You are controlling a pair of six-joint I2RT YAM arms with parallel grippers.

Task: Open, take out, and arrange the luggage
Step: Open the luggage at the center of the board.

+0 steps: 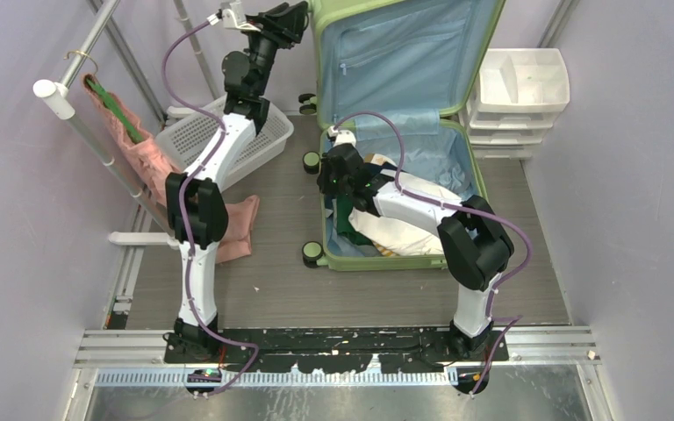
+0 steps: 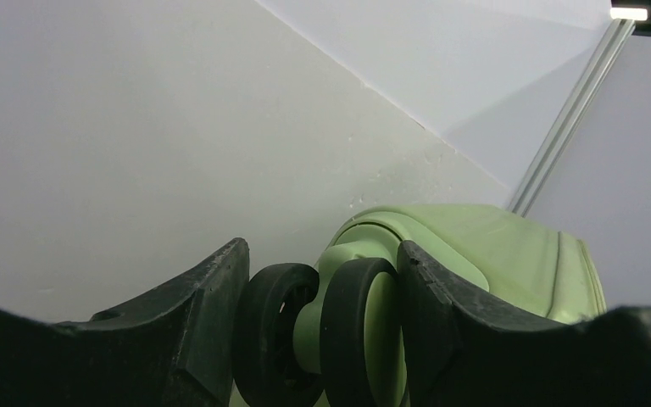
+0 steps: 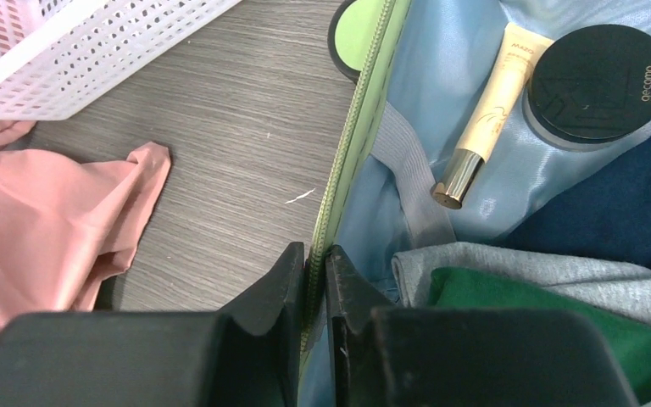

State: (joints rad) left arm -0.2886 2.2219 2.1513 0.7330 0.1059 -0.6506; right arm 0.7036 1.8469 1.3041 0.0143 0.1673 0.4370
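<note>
The light-green luggage point(image 1: 404, 189) lies open on the floor with its lid point(image 1: 404, 61) standing upright, blue lining showing. My left gripper point(image 1: 303, 19) is raised at the lid's top left corner. In the left wrist view my left gripper point(image 2: 322, 254) is shut on a black-and-green double wheel point(image 2: 352, 326). My right gripper point(image 1: 329, 195) is at the left rim of the base. In the right wrist view my right gripper point(image 3: 315, 253) pinches the green zip rim point(image 3: 352, 144). Inside lie a cream tube point(image 3: 483, 119), a black jar point(image 3: 598, 80), and navy point(image 3: 610, 212), grey point(image 3: 517, 271) and green point(image 3: 559, 326) cloth.
A white mesh basket point(image 1: 228, 136) stands left of the luggage, with pink cloth point(image 1: 237, 224) on the floor beside it. A clothes rack point(image 1: 88, 132) with a pink garment stands at far left. A white drawer unit point(image 1: 522, 96) sits at the back right. Walls close in on both sides.
</note>
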